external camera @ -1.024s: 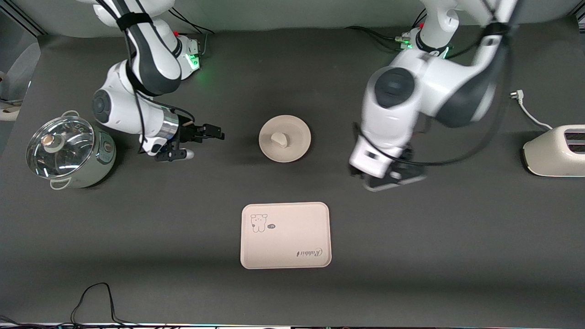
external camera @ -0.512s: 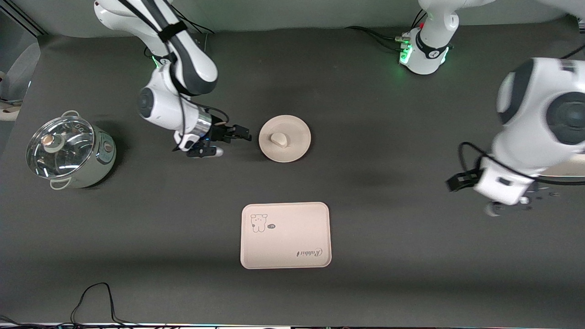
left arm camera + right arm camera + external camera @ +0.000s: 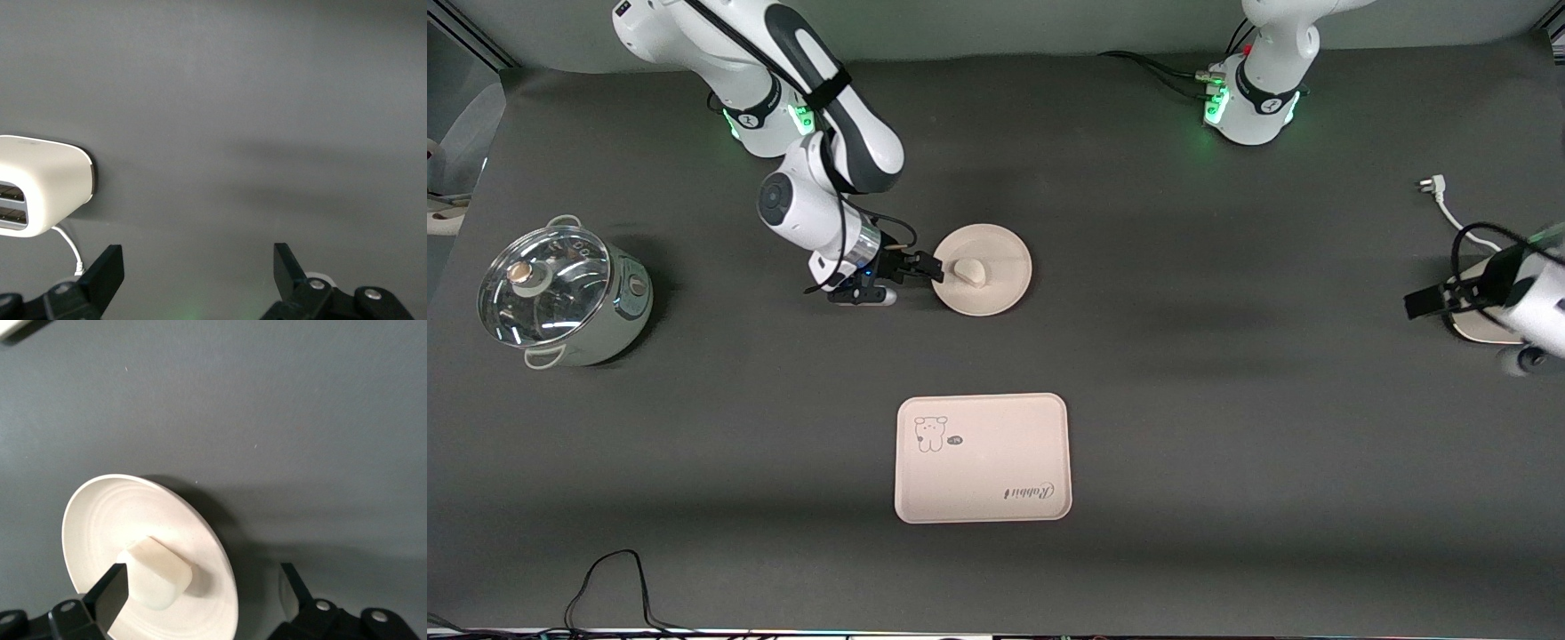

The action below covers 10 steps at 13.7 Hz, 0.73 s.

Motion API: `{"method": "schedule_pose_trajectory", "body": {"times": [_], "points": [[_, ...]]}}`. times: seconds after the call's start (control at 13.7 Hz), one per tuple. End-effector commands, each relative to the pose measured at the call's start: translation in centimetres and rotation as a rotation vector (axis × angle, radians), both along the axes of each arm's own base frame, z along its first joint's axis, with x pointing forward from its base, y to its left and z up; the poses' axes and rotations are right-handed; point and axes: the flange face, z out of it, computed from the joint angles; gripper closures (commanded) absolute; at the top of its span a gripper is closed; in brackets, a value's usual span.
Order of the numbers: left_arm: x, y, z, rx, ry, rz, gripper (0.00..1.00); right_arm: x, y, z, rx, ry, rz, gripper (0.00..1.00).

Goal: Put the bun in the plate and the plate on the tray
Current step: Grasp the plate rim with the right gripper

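The round cream plate (image 3: 1000, 253) lies mid-table with the off-white bun (image 3: 969, 269) on it. The cream tray (image 3: 983, 458) with the animal drawing lies nearer the front camera, apart from the plate. My right gripper (image 3: 925, 274) is open at the plate's rim on the right arm's side. In the right wrist view the right gripper (image 3: 200, 593) has one finger over the plate (image 3: 113, 513) beside the bun (image 3: 157, 573) and the other outside the rim. My left gripper (image 3: 1418, 302) is open and empty over the toaster at the left arm's end; the left wrist view (image 3: 197, 267) shows it wide open.
A pale grey-green pot with a glass lid (image 3: 560, 293) stands at the right arm's end. A white toaster (image 3: 40, 193) with its white cord (image 3: 1449, 209) stands at the left arm's end, mostly under the left hand. A black cable (image 3: 605, 578) lies at the front edge.
My right gripper has moved from near the pot's side across to the plate's rim. My left arm has swung away from beside the plate to over the toaster.
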Motion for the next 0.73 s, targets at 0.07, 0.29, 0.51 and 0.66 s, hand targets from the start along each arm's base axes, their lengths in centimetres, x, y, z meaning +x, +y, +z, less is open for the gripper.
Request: {"method": "schedule_pose_trajectory", "body": {"times": [0.07, 0.29, 0.51, 0.66], "points": [[-3.8, 0.7, 1.1, -0.014, -0.007, -0.095, 0.0, -2.3, 0.6, -3.9, 0.028, -0.034, 0.019, 0.0], [-5.8, 0.3, 1.3, -0.009, -0.07, -0.098, 0.0, -2.7, 0.2, -4.7, 0.043, -0.042, 0.014, 0.04], [-5.9, 0.4, 1.3, -0.019, -0.056, -0.109, 0.0, -2.7, 0.1, -5.0, 0.038, -0.038, 0.016, 0.38], [-6.4, 0.3, 1.1, -0.057, -0.017, -0.098, 0.0, -2.7, 0.1, -5.0, 0.039, -0.04, 0.017, 0.63]]}}
